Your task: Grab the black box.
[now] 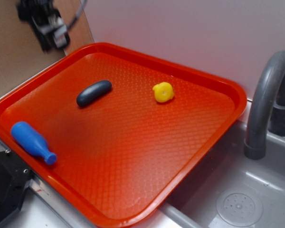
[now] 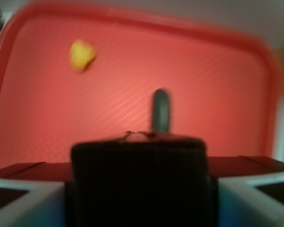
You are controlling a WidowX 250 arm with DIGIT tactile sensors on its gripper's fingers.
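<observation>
A red tray [image 1: 133, 199] spreads below the raised pincer [image 1: 47, 23], which is clamped on the black box [image 2: 138, 184] filling its jaws. A dark capsule [image 2: 160, 111] lies just ahead of it, with a yellow toy [image 2: 81, 55] farther ahead-left.

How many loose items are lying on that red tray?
3: a blue bottle at its left edge, a dark capsule toward the back, a yellow toy right of it. None looks hidden.

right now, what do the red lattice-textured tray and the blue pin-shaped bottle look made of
Red lattice-textured tray: likely moulded plastic, semi-gloss, judging by its embossed pattern and soft sheen. Blue pin-shaped bottle: probably smooth plastic or rubber, with uniform colour and a faint highlight.
</observation>
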